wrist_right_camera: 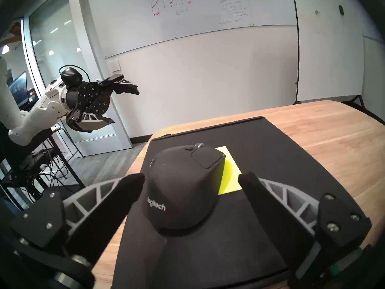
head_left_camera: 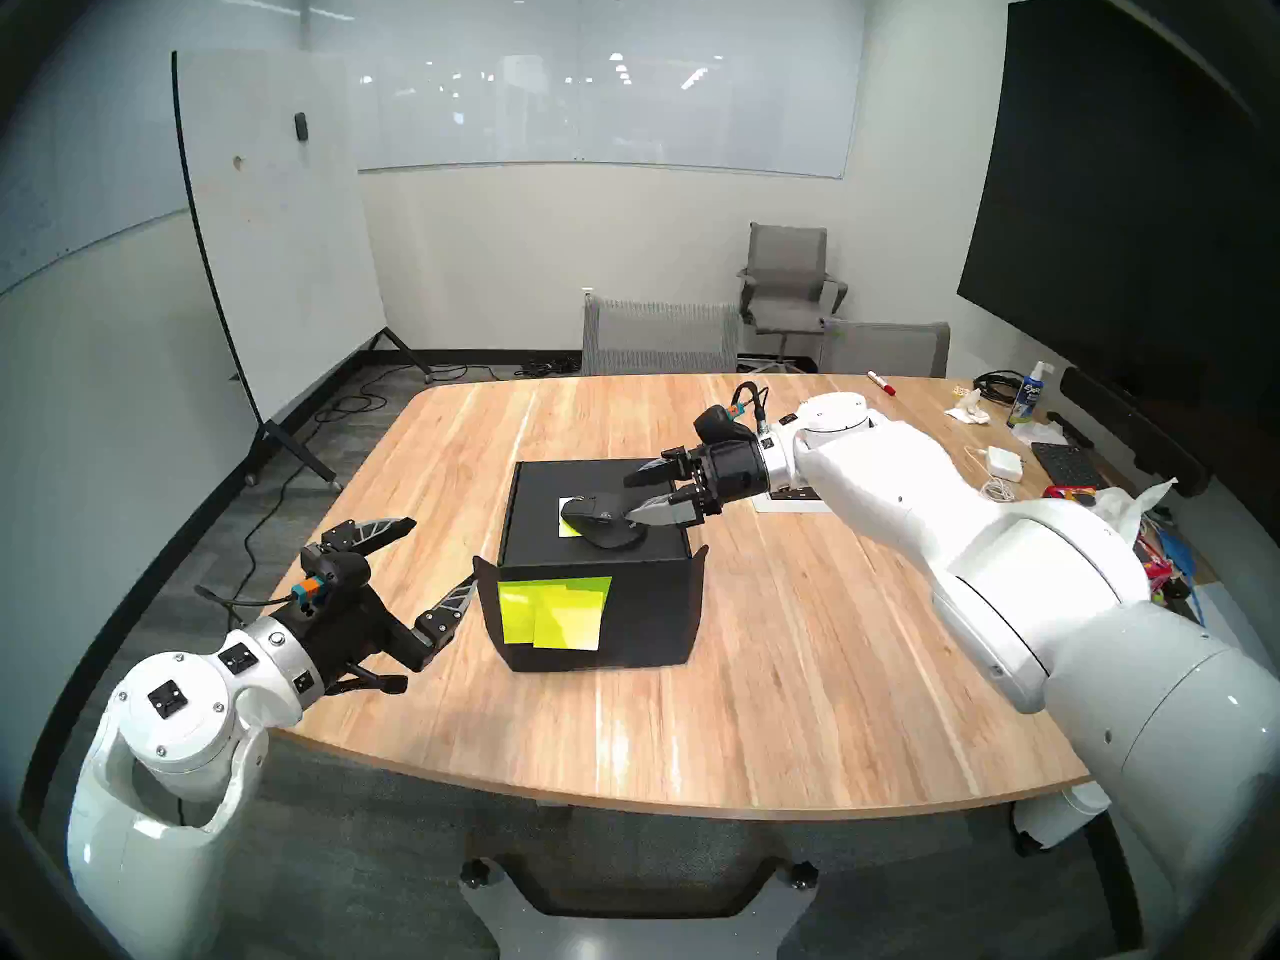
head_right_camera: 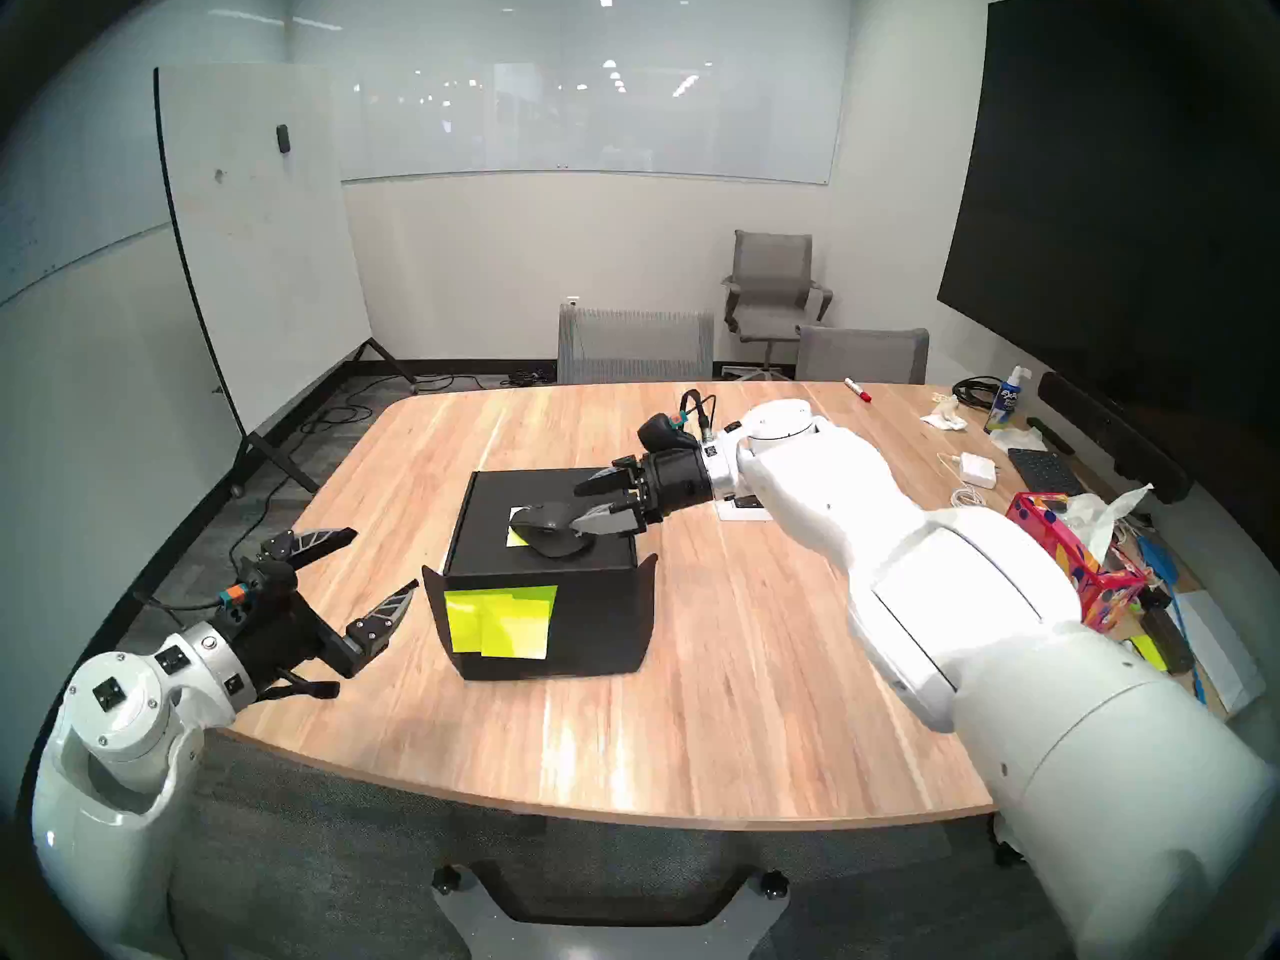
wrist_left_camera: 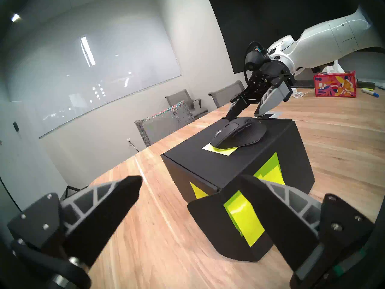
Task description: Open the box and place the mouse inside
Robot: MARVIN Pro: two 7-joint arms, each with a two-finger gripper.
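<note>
Nothing is finished yet: the box (head_left_camera: 601,577) stands closed mid-counter (head_left_camera: 796,674) with the mouse (wrist_right_camera: 183,190) on its lid between the right pincer (wrist_right_camera: 190,183)'s spread jaws, ungripped, while the left pincer (head_left_camera: 436,557) waits spread beside the box.

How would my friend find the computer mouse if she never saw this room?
Look at the big wooden table, then the black box with bright yellow-green notes in its middle. The mouse sits on the closed lid, partly over a small yellow note. It is the only rounded black lump up there, with pale lettering on its back.
</note>
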